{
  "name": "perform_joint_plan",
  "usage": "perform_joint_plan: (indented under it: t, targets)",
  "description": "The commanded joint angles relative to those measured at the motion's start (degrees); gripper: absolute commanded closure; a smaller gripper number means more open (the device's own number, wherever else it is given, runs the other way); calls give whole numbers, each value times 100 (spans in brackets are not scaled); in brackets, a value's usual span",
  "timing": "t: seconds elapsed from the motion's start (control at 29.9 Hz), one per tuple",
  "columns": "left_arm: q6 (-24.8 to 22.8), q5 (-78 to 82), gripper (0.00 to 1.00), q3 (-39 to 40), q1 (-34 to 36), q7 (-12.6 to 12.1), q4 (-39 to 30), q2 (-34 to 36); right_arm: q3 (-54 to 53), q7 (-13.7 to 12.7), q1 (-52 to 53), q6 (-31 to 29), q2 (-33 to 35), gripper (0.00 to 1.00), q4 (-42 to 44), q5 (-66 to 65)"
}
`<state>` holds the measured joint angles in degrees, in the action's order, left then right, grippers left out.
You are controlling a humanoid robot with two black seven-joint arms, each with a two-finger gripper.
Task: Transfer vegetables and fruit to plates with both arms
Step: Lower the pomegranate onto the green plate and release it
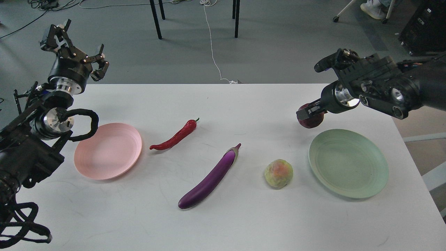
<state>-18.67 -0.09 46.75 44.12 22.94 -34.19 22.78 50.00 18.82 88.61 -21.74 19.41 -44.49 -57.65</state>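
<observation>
While no readable writing shows, white table (244, 104) meets grey floor; right gripper (308, 113) clamps pomegranate (312, 120) beyond green plate (348, 163); left gripper (75, 43) raised, spread, empty.

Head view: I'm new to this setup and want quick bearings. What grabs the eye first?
The right end effector, above the white table, grips a dark red pomegranate just beyond the empty mint green plate. Mid-table lie a long glossy purple eggplant and a curved red chili. The left end effector hangs open beyond the empty pink plate.
</observation>
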Motion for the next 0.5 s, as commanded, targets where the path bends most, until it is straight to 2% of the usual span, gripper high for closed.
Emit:
perform_joint_plan:
  t: [0.0, 0.2, 0.3, 0.47]
  targets:
    - [-6, 1, 2, 0, 0, -18, 0, -1, 19, -2, -19, 205, 720, 47, -428, -553]
    - [-6, 1, 2, 0, 0, -9, 0, -63, 1, -2, -422, 513, 1529, 42, -666, -1292]
    - [3, 1, 2, 0, 9, -9, -9, -133, -78, -2, -599, 619, 1653, 39, -754, -1292]
    - [12, 9, 2, 0, 9, -9, -9, -221, -455, -2, -749, 663, 1680, 28, -851, -1257]
